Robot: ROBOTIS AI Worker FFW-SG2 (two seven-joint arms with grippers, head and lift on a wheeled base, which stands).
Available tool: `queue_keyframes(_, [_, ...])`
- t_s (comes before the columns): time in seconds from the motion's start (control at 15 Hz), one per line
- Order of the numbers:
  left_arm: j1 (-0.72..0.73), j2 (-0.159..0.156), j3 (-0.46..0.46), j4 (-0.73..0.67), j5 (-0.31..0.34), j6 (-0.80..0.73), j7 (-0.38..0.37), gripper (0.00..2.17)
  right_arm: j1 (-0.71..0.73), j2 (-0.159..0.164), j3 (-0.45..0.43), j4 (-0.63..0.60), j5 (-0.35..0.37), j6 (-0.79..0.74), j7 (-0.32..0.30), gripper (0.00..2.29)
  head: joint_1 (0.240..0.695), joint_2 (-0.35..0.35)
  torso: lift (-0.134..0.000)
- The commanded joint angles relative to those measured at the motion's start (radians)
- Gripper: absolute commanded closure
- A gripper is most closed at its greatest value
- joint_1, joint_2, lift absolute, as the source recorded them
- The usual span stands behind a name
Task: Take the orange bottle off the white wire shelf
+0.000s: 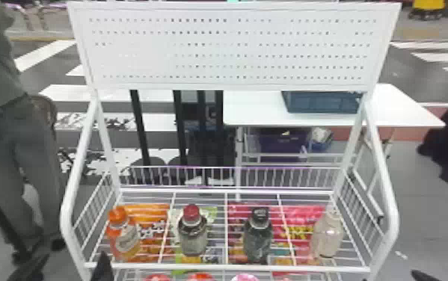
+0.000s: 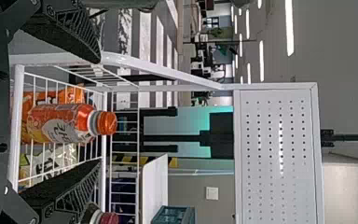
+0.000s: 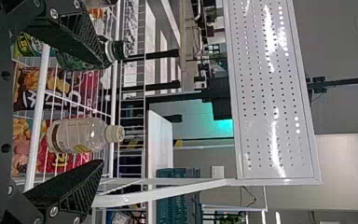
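The orange bottle stands upright at the left end of the white wire shelf. My left gripper is low at the shelf's front left corner. In the left wrist view the orange bottle shows beyond the spread fingers of my left gripper, which is open and holds nothing. My right gripper waits at the lower right. In the right wrist view my right gripper is open and empty, facing the pale bottle at the shelf's right end.
A red-capped bottle, a black-capped bottle and a pale bottle share the shelf. Side rails and tubular posts bound it, with a perforated panel above. Snack bags show beneath the wires. Behind stands a white table.
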Motion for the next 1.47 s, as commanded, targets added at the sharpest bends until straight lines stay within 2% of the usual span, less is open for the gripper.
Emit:
queue_keyframes(0.0, [0.0,0.0,-0.005,0.002,0.001,0.0,-0.001,0.14,0.0,0.0,0.0,0.0,0.0,0.0,0.0,0.15,0.499,0.0,0.0])
queue_keyframes(0.27, [-0.006,0.002,-0.044,0.037,-0.015,-0.003,0.005,0.14,0.002,-0.003,0.003,0.0,0.0,0.0,-0.002,0.15,0.499,0.0,0.0])
queue_keyframes(0.93, [-0.224,-0.006,-0.112,0.436,-0.012,-0.178,-0.004,0.14,-0.008,-0.002,0.006,0.014,0.002,0.003,-0.002,0.15,0.499,0.0,0.0])
queue_keyframes(1.13, [-0.302,-0.029,-0.11,0.529,-0.011,-0.19,-0.009,0.14,-0.008,0.001,0.006,0.014,0.009,0.003,-0.002,0.15,0.499,0.0,0.0])
queue_keyframes(1.4, [-0.394,-0.034,-0.103,0.638,-0.012,-0.199,-0.01,0.14,-0.006,0.001,0.006,0.017,0.015,0.003,-0.002,0.15,0.499,0.0,0.0])
